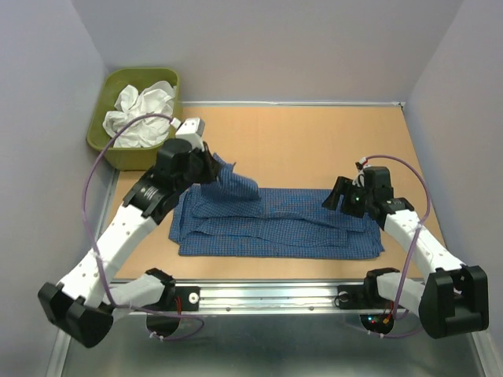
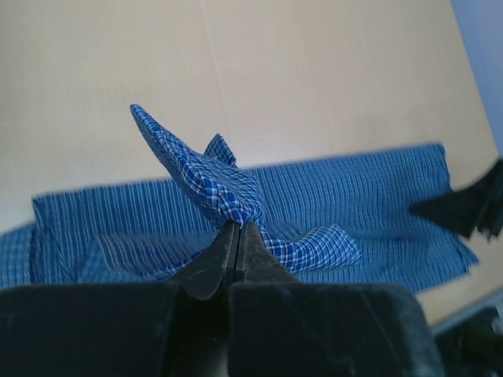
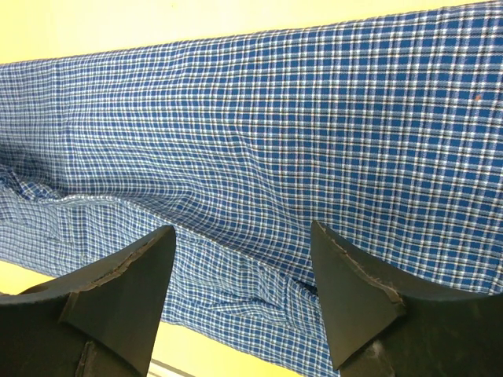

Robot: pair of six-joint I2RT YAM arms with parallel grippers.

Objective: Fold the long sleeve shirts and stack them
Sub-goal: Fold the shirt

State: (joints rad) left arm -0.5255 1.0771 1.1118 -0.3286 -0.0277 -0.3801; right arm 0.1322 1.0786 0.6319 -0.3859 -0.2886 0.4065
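The blue checked shirt lies as a long, partly folded band across the near worktop. The left tool is pinched tight on a raised fold at its left end; the right tool hovers wide apart over the right end, gripping nothing. Farther back, the white garment sits crumpled in the olive-green tub, so folding seems midway, with that garment and the stacking left.

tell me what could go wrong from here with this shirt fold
The left end effector pinches only a small peak of the blue checked shirt, so the cloth may slip out mid-fold. The right end effector is open above the shirt, pinning nothing, so the whole shirt could drag along.
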